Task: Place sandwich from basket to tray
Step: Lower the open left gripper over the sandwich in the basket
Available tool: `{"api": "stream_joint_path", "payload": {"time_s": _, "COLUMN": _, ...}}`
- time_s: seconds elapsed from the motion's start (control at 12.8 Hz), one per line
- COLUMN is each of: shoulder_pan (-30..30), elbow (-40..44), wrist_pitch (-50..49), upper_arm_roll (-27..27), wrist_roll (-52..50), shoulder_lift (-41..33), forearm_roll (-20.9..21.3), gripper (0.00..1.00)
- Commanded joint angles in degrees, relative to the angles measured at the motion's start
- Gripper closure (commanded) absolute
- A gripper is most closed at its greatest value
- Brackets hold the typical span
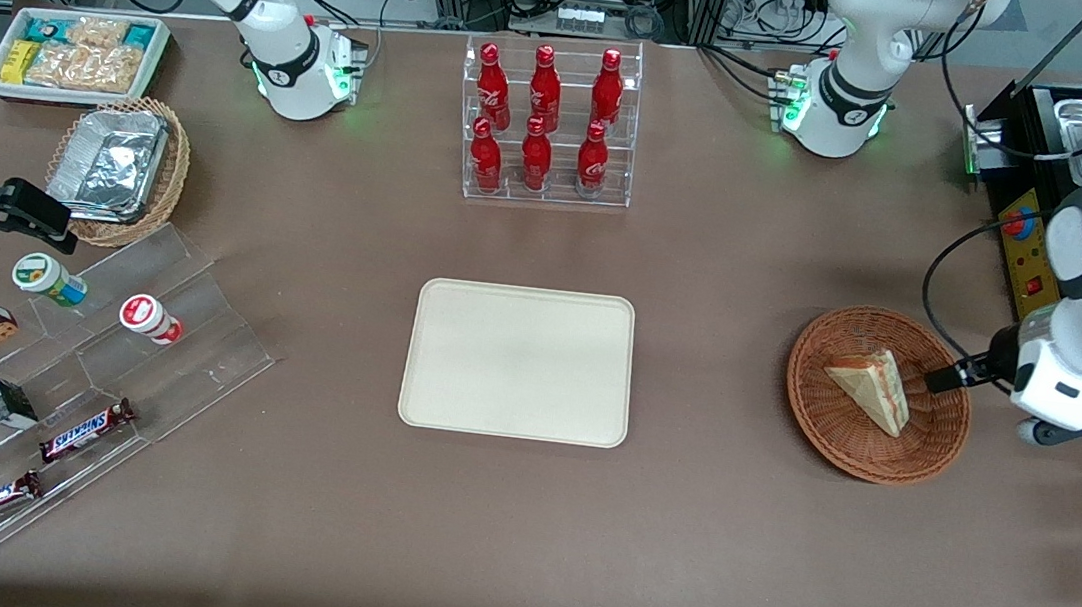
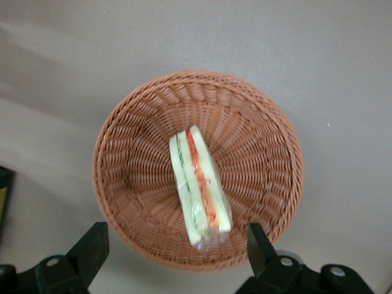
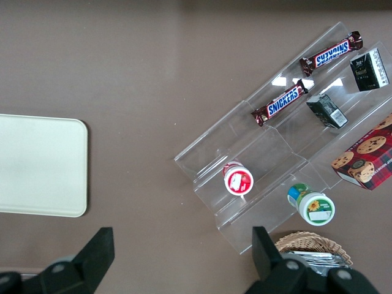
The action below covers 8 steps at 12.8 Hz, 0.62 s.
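The sandwich (image 1: 874, 387), a cream wedge with red and green filling, lies in the round reddish-brown wicker basket (image 1: 821, 413) toward the working arm's end of the table. The left wrist view shows the sandwich (image 2: 199, 184) on its side in the basket (image 2: 135, 184). My left gripper (image 1: 945, 378) hovers over the basket's rim on the working arm's side, open and empty (image 2: 174, 245), its fingers (image 2: 92, 245) spread wide and touching nothing. The cream-beige tray (image 1: 520, 362) lies bare at the table's middle, beside the basket; it also shows in the right wrist view (image 3: 37, 165).
A clear rack of red bottles (image 1: 550, 123) stands farther from the camera than the tray. A clear stepped shelf with snacks (image 1: 92, 367), a tan wicker basket of foil containers (image 1: 118, 164) and a white bin (image 1: 75, 53) lie toward the parked arm's end. A black machine (image 1: 1035, 195) stands near the working arm.
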Motion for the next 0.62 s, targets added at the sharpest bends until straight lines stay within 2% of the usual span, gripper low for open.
{"api": "stream_joint_path", "payload": {"time_s": 0.0, "shoulder_pan": 0.3, "elbow": -5.3, "wrist_pitch": 7.1, "upper_arm_roll": -0.1, "wrist_roll": -5.3, "shoulder_lift": 0.1, "forearm_roll": -0.1, "gripper": 0.0}}
{"api": "stream_joint_path", "payload": {"time_s": 0.55, "shoulder_pan": -0.9, "elbow": -6.8, "wrist_pitch": 13.1, "upper_arm_roll": -0.2, "wrist_roll": -13.4, "shoulder_lift": 5.4, "forearm_roll": -0.1, "gripper": 0.0}}
